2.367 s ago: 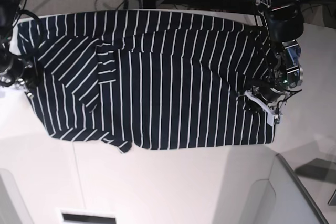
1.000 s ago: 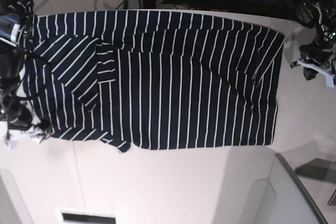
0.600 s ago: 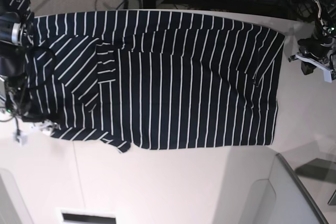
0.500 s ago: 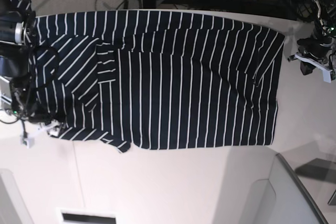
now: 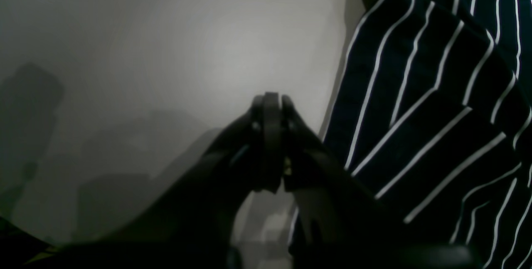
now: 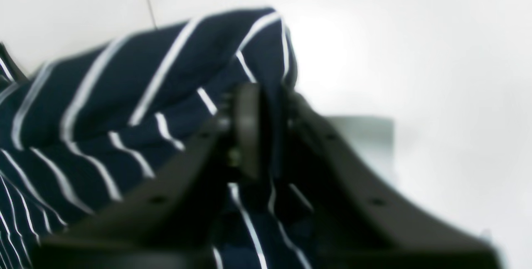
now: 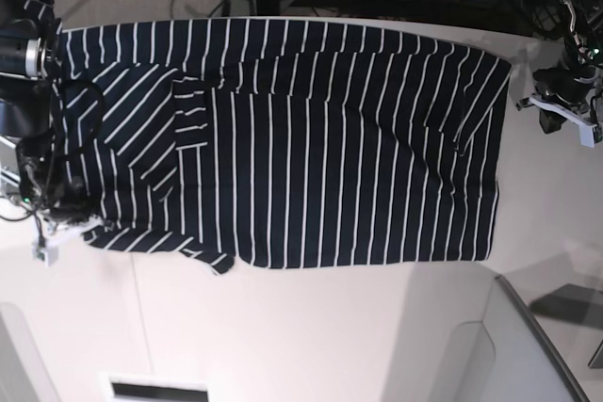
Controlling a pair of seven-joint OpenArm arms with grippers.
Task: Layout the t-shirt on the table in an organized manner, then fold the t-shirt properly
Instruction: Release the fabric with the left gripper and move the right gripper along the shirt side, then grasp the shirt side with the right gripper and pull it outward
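Where the white desk [image 7: 283, 327] shows bare below it, the striped t-shirt [image 7: 283, 138] lies spread flat across the far half; the right gripper [image 6: 266, 107] has its fingers closing on a lifted fold at the shirt's corner, while the left gripper [image 5: 268, 107] hangs beside the cloth, fingers pressed together on nothing

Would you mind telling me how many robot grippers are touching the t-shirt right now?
1. The right gripper is closing on the t-shirt at its corner; the left gripper is shut over bare table, beside the cloth.
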